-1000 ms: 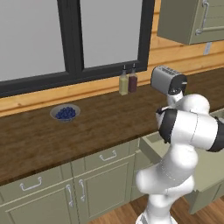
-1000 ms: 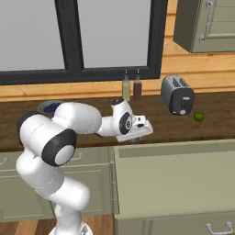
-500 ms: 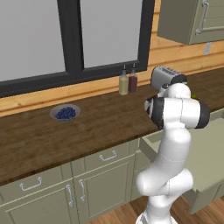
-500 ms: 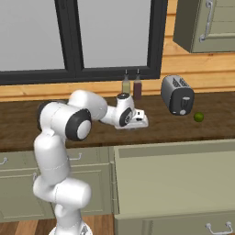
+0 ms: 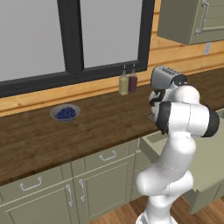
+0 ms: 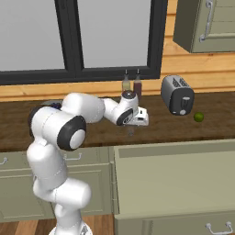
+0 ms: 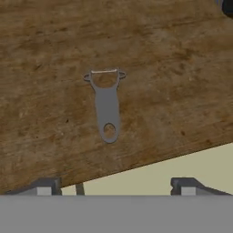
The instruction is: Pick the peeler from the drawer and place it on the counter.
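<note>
The peeler [image 7: 107,105] lies flat on the dark wood surface [image 7: 54,54], in the middle of my hand view, looped head toward the top of the frame and handle pointing down toward the surface's front edge. It is free of my claw [image 7: 116,184], whose two tips stand wide apart at the bottom of that frame with nothing between them. In the right base view the peeler [image 6: 131,132] is a small dark sliver just below my claw [image 6: 137,120], near the surface's front edge and above the open drawer [image 6: 183,170].

I judge the placing as done, so the step in hand is to leave cleanly. I would keep the tips spread and lift straight away from the surface [image 6: 211,117], without sweeping sideways, so nothing catches the peeler and nudges it back over the edge into the drawer. The toaster [image 6: 177,94], the lime [image 6: 198,117] and the two bottles [image 6: 131,85] are well apart from my path.
</note>
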